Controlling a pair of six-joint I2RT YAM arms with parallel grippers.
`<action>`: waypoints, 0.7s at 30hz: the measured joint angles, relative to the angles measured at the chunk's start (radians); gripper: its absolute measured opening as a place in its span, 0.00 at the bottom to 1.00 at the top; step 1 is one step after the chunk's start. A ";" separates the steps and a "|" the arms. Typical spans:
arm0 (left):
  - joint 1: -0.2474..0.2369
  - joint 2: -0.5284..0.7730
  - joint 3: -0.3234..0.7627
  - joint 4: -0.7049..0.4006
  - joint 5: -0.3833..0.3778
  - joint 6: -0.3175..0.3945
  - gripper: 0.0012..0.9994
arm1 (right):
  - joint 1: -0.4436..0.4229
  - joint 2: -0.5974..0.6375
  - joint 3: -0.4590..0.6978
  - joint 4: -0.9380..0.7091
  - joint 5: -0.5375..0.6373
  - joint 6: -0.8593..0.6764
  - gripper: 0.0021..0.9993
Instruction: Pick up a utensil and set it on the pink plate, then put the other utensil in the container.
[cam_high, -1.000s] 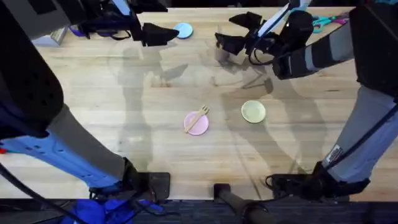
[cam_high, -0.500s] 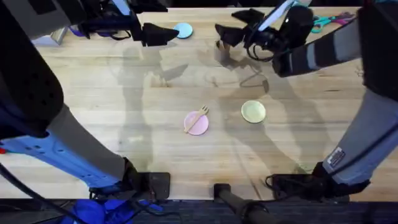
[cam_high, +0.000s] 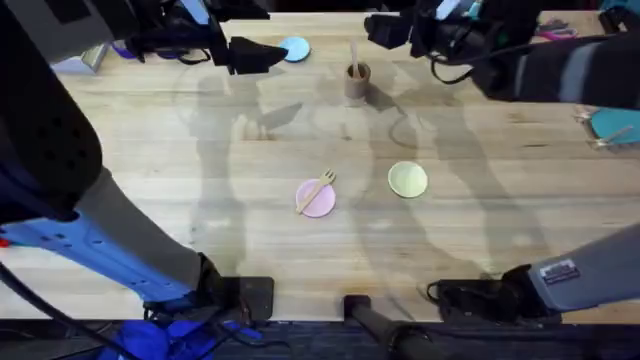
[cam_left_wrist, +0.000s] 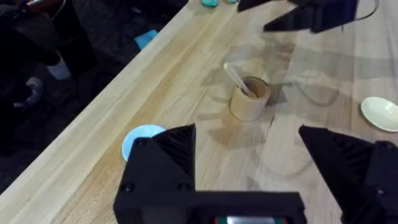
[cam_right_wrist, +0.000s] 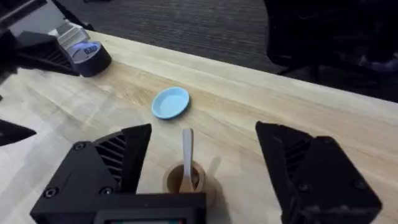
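The wooden fork (cam_high: 318, 187) lies across the pink plate (cam_high: 316, 199) in the middle of the table. At the far middle of the table stands the brown cup (cam_high: 357, 82) with the wooden spoon (cam_high: 353, 56) upright in it, handle up; the cup (cam_left_wrist: 249, 99) and the spoon (cam_left_wrist: 237, 78) also show in the left wrist view, and the cup (cam_right_wrist: 186, 181) and spoon (cam_right_wrist: 187, 154) in the right wrist view. My right gripper (cam_high: 388, 27) hovers open just right of and above the cup, holding nothing. My left gripper (cam_high: 262, 53) hangs open at the far left, also holding nothing.
A pale green dish (cam_high: 407, 179) sits right of the pink plate. A light blue disc (cam_high: 294, 49) lies near the far edge by my left gripper. A roll of dark tape (cam_right_wrist: 89, 57) sits near the far left edge. Teal scissors (cam_high: 553, 31) lie at the far right.
My right gripper has lifted up and back from the cup, which now stands uncovered with the spoon in it. The left arm, fork and plate have not moved.
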 joint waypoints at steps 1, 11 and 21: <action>0.000 0.000 0.000 0.000 -0.002 -0.007 0.99 | 0.000 -0.029 0.000 -0.042 0.009 -0.007 1.00; 0.000 -0.021 0.000 -0.069 -0.140 -0.187 0.99 | 0.000 -0.302 0.000 -0.459 0.181 -0.063 1.00; 0.000 -0.473 0.005 -0.274 -0.428 -0.337 0.99 | -0.033 -0.553 0.000 -0.834 0.277 -0.092 1.00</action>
